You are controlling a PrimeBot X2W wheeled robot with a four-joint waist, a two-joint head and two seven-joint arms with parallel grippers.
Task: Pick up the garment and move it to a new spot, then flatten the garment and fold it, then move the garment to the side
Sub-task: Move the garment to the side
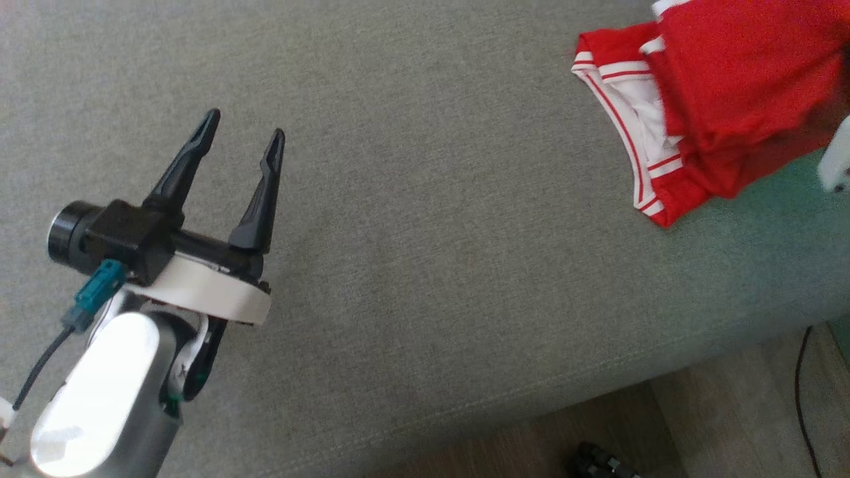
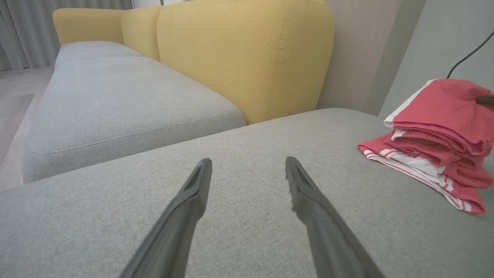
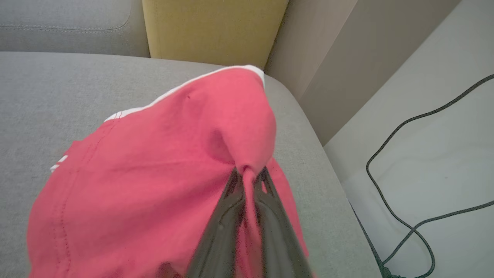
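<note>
**Finding: right gripper (image 3: 250,172) clamped on red garment with white striped trim (image 3: 154,173); left gripper (image 1: 246,124) idle**

The broad grey woven sofa cushion (image 1: 425,232) carries all the work. A mustard-yellow upholstered backrest (image 2: 239,58) stands along its far side.

The garment lies at the far right end of the cushion, close to the corner. The right gripper's jaws are shut on a pinch of its top layer, and the cloth peaks at the grip. The left gripper hovers over bare cushion at the near left, well apart from the garment, jaws wide open and holding nothing.

Judgement: the garment sits in stacked layers, so folding appears done and the move to the side is in hand. The next move is to open the right gripper and let go of the cloth.

The left wrist view shows the layered edges from the side, which the head view flattens. The right wrist view shows the pinch itself and a thin black cable (image 3: 405,162) against the pale wall to the right.
</note>
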